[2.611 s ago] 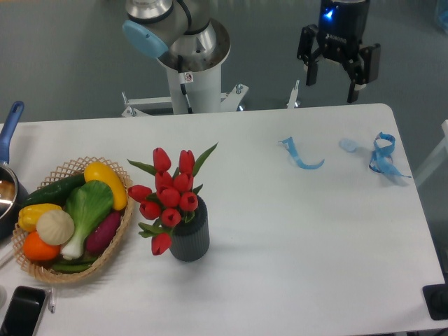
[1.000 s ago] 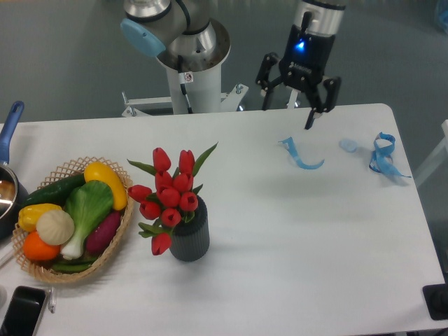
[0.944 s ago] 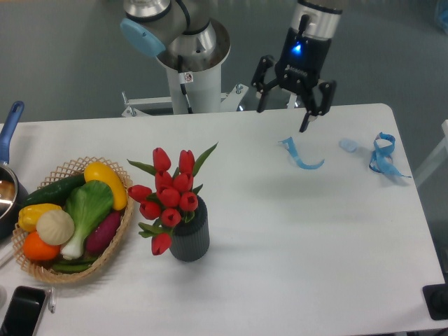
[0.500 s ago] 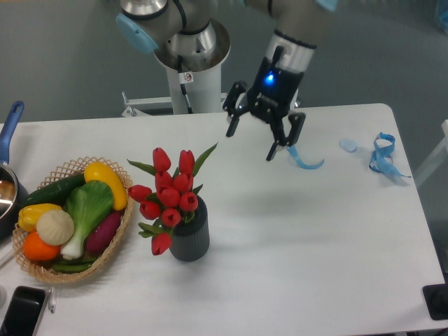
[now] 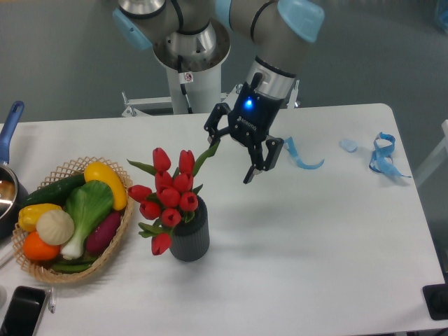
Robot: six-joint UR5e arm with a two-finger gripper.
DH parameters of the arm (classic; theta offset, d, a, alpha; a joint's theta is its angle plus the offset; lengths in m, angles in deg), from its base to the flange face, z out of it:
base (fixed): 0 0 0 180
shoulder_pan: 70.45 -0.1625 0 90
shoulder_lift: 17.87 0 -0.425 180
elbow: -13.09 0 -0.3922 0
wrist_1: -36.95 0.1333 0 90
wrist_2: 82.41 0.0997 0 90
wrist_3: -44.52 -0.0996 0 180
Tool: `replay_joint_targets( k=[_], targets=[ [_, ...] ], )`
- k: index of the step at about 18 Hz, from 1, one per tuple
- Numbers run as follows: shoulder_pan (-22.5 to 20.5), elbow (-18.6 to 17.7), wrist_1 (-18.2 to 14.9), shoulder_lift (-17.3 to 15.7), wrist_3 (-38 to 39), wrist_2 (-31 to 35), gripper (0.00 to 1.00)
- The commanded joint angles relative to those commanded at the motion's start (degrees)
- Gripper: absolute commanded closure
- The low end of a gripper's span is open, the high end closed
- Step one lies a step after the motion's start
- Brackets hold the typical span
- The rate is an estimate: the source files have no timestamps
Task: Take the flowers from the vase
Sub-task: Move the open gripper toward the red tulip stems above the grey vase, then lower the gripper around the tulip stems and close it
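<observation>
The flowers [image 5: 169,194], a bunch of red tulip buds with green leaves, stand in the vase [image 5: 190,236], a short dark grey ribbed cylinder left of the table's middle. My gripper [image 5: 230,154] hangs above the table just right of the bunch, tilted toward it. Its two fingers are spread wide with nothing between them. One fingertip [image 5: 212,138] is close to the tip of the tallest green leaf. The gripper is apart from the buds.
A wicker basket [image 5: 42,272] of colourful vegetables sits at the left. Beyond it is a pot with a blue handle [image 5: 9,126]. A dark phone [image 5: 22,310] lies at the front left corner. Blue ribbon pieces [image 5: 301,157] [image 5: 383,155] lie at the back right.
The gripper has swung from above the table's back right edge leftward and down toward the flowers, staying open. The flowers and vase have not moved.
</observation>
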State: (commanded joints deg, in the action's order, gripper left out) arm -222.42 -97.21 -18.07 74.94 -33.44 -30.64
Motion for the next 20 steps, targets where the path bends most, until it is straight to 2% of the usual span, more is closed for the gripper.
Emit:
replay_joint_targets(
  k=[2,6,10,18,20],
  targets=[
    [0.79,0.00,1.57,0.88,0.09,-0.09,0.00],
    [3.43,0.44,6.93,3.95,0.79,-0.35,0.00],
    [4.22,0.44,7.38,4.48,2.37,-0.70,0.00],
    [5.01,0.09,7.38,5.28,6.59,-5.88,0.00],
    [5.54,0.18,7.38,6.32,6.59,-6.50,0.00]
  ],
)
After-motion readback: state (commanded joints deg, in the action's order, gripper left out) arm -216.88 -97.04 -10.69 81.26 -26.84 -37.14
